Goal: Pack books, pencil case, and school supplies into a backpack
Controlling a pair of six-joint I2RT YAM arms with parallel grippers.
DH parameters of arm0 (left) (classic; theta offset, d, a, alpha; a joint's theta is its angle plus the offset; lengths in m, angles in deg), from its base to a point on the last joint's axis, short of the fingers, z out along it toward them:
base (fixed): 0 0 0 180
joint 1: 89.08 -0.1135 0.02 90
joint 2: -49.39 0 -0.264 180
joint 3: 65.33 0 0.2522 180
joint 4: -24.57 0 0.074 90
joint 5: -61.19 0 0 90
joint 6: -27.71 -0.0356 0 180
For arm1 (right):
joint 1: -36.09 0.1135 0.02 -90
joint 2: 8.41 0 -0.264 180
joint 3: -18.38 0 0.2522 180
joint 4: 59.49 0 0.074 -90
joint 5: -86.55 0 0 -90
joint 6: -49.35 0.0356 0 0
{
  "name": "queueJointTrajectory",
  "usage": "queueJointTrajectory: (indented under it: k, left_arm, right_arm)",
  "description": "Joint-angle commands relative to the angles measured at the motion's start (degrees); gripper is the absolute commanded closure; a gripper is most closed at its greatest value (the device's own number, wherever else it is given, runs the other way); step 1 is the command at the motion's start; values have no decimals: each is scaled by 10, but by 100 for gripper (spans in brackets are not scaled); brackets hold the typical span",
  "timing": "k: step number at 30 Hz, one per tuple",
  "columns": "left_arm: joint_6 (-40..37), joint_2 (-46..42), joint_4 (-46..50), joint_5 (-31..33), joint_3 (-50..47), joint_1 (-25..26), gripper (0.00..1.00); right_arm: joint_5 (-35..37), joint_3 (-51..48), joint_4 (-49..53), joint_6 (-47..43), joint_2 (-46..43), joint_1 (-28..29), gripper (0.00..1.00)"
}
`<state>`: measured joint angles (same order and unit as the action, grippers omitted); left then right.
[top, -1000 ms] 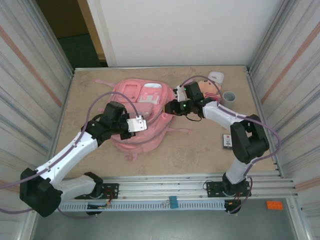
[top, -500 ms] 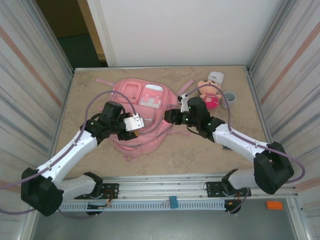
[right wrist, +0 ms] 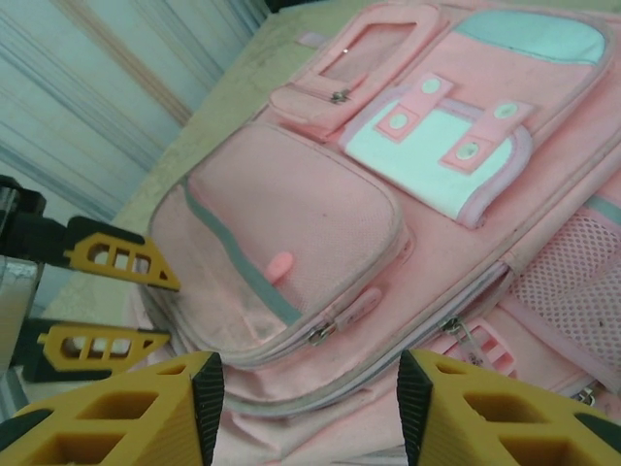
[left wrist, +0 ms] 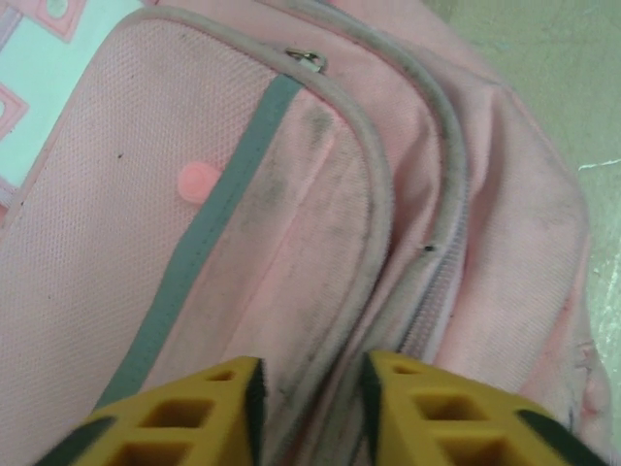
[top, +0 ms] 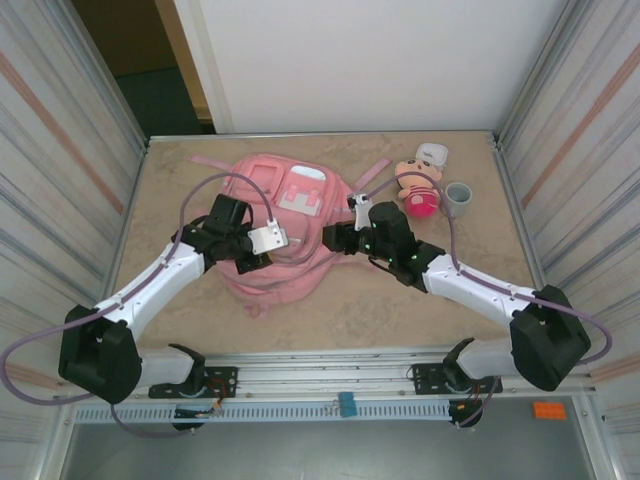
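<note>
Left gripper's (left wrist: 310,379) narrow jaws straddle a backpack (left wrist: 243,194) seam; whether they pinch it, I cannot tell. Right gripper (right wrist: 309,374) hovers at its edge, jaws spread.

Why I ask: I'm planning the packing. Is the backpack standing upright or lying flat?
Lying flat, front side up: the backpack is spread on the table, its front pockets facing the overhead camera.
</note>
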<state>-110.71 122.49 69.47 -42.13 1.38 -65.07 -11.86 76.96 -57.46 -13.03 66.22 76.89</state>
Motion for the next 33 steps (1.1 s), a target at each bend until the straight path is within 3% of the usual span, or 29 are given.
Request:
queueJointTrajectory:
  k: [1,6,11,13,15,18,25,33]
  left_arm:
    - [4,-26,-40,-27,14,-7,78]
    - [21,-65,-50,-54,6,-8,93]
    - [28,-96,-51,-60,7,-11,94]
    - [13,-96,-48,-43,4,-11,82]
    - [-15,-87,-46,-14,-5,-11,58]
    - [-93,-70,-24,-26,-17,-26,40]
    - [-167,-26,-19,-55,-15,-77,34]
    - [-236,33,2,-51,21,-81,30]
  right_arm:
    - [28,-16,-25,-26,-23,7,49]
    - [22,-15,-9,-55,-23,8,48]
    - [-12,29,39,-133,15,-4,46]
    - [-45,59,65,-159,40,-17,45]
    - [-77,88,92,-179,65,-30,44]
    - [-98,109,111,-198,84,-41,44]
    - [-90,114,129,-252,97,-37,44]
    - [-101,130,122,-252,111,-47,44]
